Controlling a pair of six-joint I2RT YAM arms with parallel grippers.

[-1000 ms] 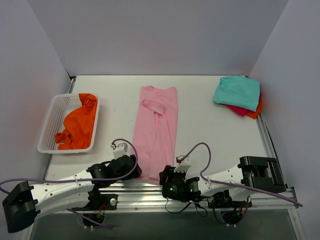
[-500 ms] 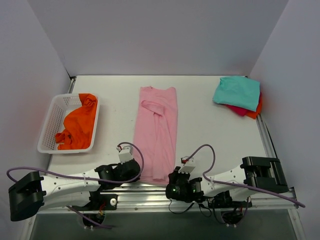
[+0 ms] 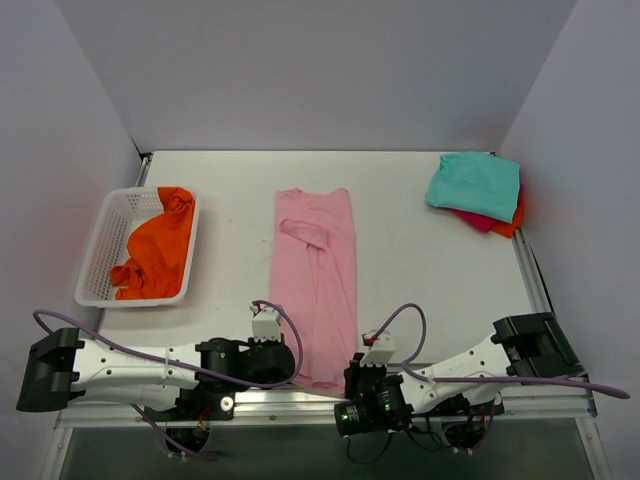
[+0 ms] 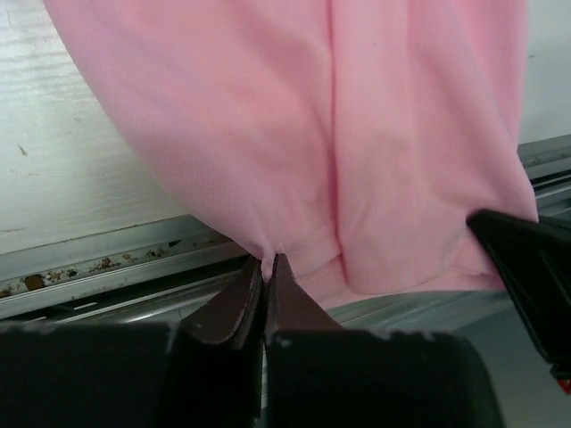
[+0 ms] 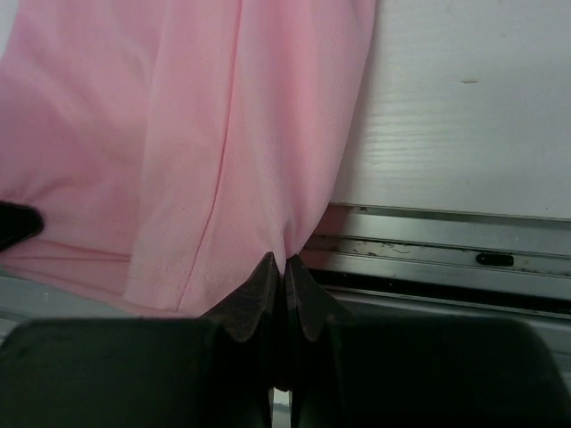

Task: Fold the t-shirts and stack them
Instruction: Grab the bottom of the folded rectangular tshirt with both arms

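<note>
- Stack at far right: teal tee [image 3: 475,185] lies folded on the red tee [image 3: 480,222]; I count those done.
- Pink tee [image 3: 313,280] lies mid surface [image 3: 430,270], folded lengthwise. My left pincer [image 4: 265,272] and right pincer [image 5: 284,267] each clamp a near hem corner.
- Orange tee [image 3: 155,250] sits crumpled in the basket [image 3: 95,255], yet to fold.

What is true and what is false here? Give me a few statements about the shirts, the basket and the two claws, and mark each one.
1. The left gripper and right gripper are both shut on the pink shirt's near hem. True.
2. The orange shirt is spread flat. False: it lies crumpled in the white basket.
3. The teal shirt tops the stack at the far right corner. True.
4. The pink shirt is on that stack. False: it lies lengthwise in the middle, apart from it.
</note>
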